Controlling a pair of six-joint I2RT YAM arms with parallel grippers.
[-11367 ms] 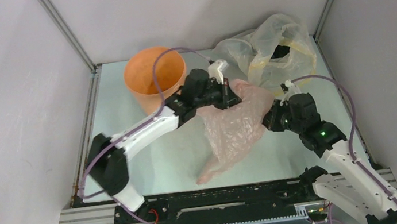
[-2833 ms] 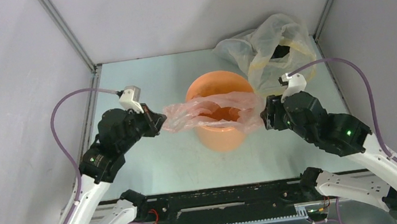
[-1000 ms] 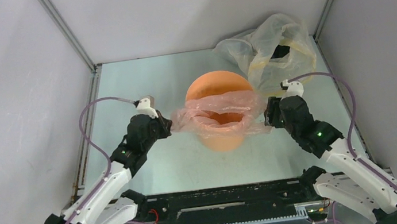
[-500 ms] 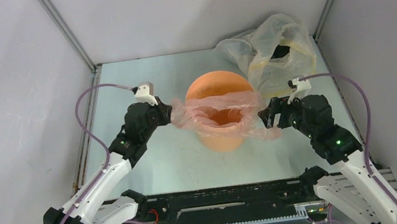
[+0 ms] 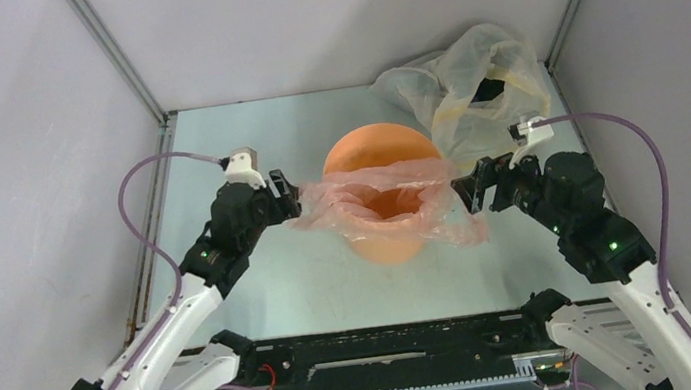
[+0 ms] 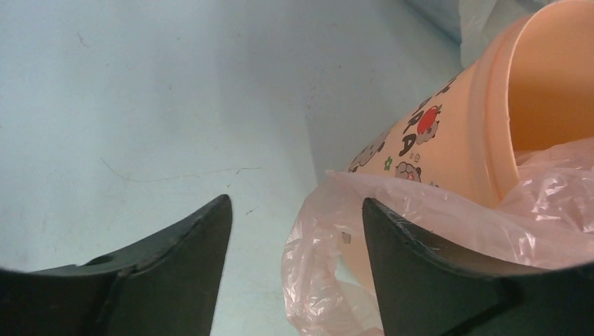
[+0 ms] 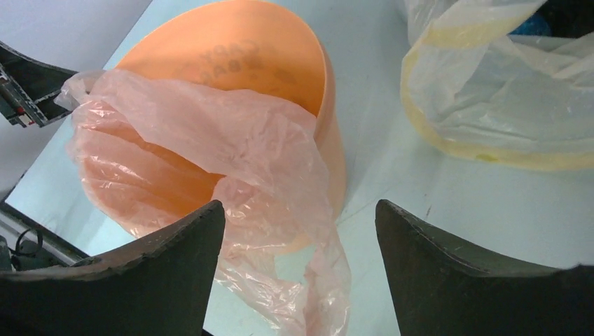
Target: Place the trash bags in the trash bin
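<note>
The orange trash bin [image 5: 377, 146] stands mid-table with the pale pink trash bag [image 5: 362, 199] draped over its mouth, partly sagging inside and partly hanging down the outside. My left gripper [image 5: 286, 203] is open at the bag's left edge. In the left wrist view the gripper [image 6: 295, 203] has a loose fold of the bag [image 6: 329, 241] between its fingers, beside the bin's printed wall [image 6: 448, 133]. My right gripper [image 5: 471, 192] is open just right of the bin. In its wrist view the gripper [image 7: 300, 204] frames a hanging flap of bag [image 7: 245, 147] over the bin [image 7: 238, 56].
A larger clear yellowish bag [image 5: 472, 77] with dark contents lies at the back right, close behind my right gripper and also seen in the right wrist view [image 7: 490, 91]. Grey walls enclose the table on three sides. A black rail [image 5: 383, 356] runs along the near edge.
My left gripper has opened and let go of the bag's left edge. The right gripper, open, has risen. The bag stays draped over the bin.
</note>
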